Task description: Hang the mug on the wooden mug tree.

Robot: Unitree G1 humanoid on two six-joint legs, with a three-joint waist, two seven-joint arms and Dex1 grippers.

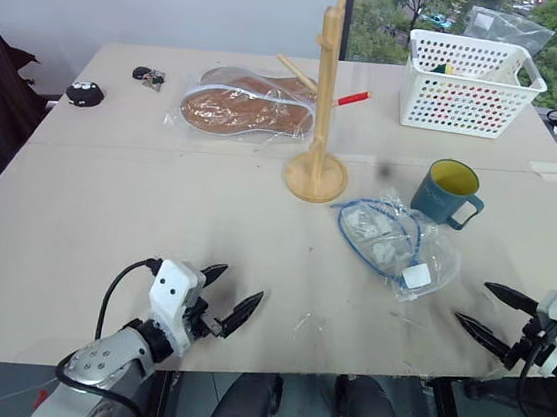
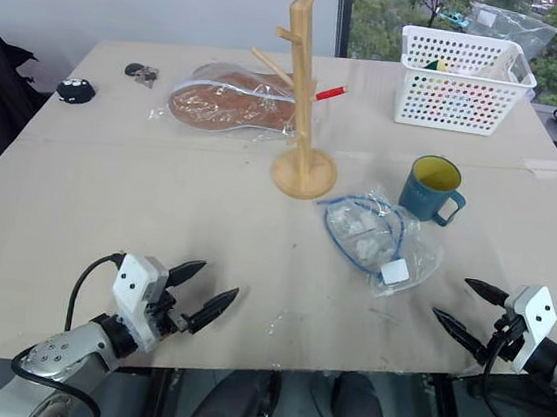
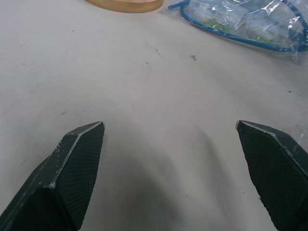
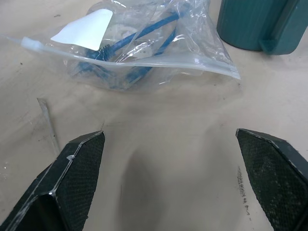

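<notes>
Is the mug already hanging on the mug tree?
No, the mug stands upright on the table, apart from the wooden mug tree, whose pegs are bare.

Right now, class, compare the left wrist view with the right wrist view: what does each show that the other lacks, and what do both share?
The left wrist view alone has the edge of the wooden mug tree, namely its round base, beyond the open left hand. The right wrist view alone has the lower part of the mug with its handle, standing past the open right hand. Both share the clear plastic bag with blue cable inside, lying on the table. Neither hand holds anything.
</notes>
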